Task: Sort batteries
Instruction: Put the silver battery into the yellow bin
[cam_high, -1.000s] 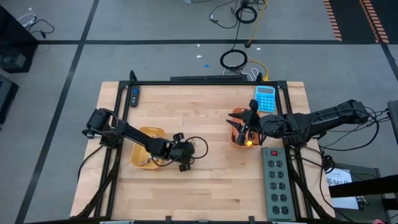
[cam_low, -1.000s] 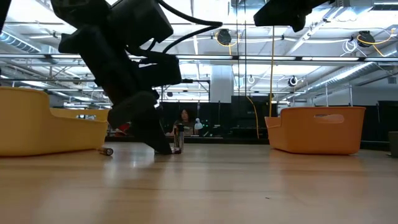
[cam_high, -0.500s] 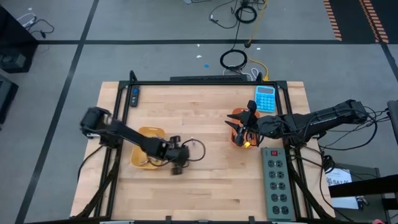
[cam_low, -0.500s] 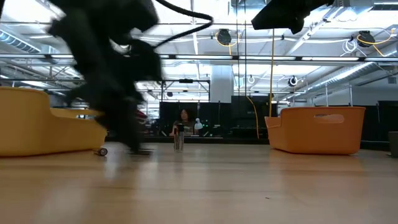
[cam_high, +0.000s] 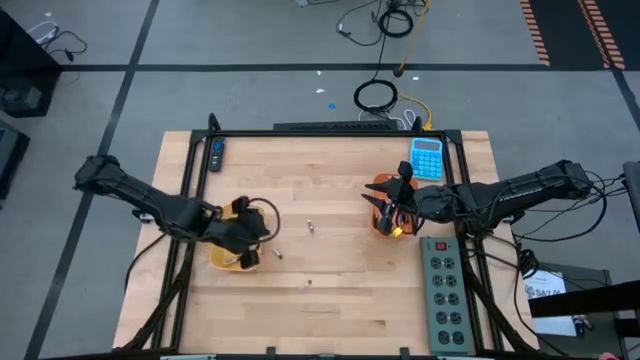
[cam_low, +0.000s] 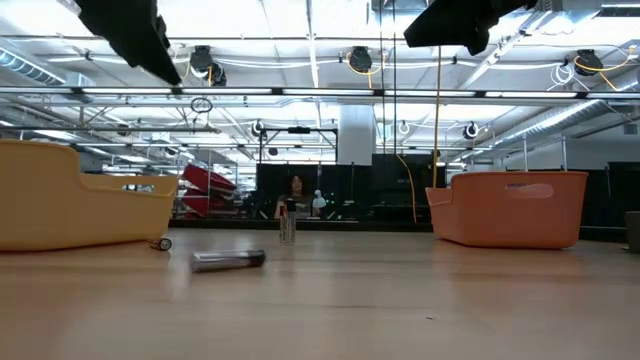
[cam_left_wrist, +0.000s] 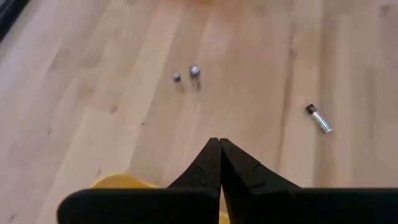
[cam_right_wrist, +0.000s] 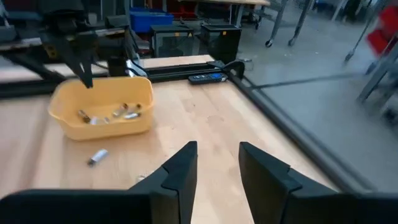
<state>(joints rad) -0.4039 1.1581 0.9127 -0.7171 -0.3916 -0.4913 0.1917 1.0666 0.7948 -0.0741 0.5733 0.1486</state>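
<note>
Landmark: take the yellow tray (cam_high: 232, 246) near the table's left edge as your reference; several batteries already lie in it, as the right wrist view shows.
Left gripper: your left gripper (cam_high: 243, 232) hangs above the yellow tray's right rim, its fingers (cam_left_wrist: 219, 163) pressed tip to tip with nothing visible between them.
Loose battery, nearest: one battery (cam_high: 277, 254) lies on its side on the wood just right of the yellow tray.
Loose batteries, farther: an upright battery (cam_high: 311, 225) stands well right of the yellow tray; a small one (cam_high: 309, 282) lies right of the tray and nearer the front edge.
Orange tray: the orange tray (cam_high: 381, 213) sits far right of the yellow tray, across the table's middle.
Right gripper: your right gripper (cam_high: 401, 192) waits over the orange tray, jaws narrowly apart and holding nothing that can be seen.
Step in hand: by the look of it, you are between picks, with three batteries still unsorted on the table.
Next move: you will likely need to spread the left fingers, descend beside the yellow tray and straddle the nearest battery across its short axis; it may roll if nudged.
</note>
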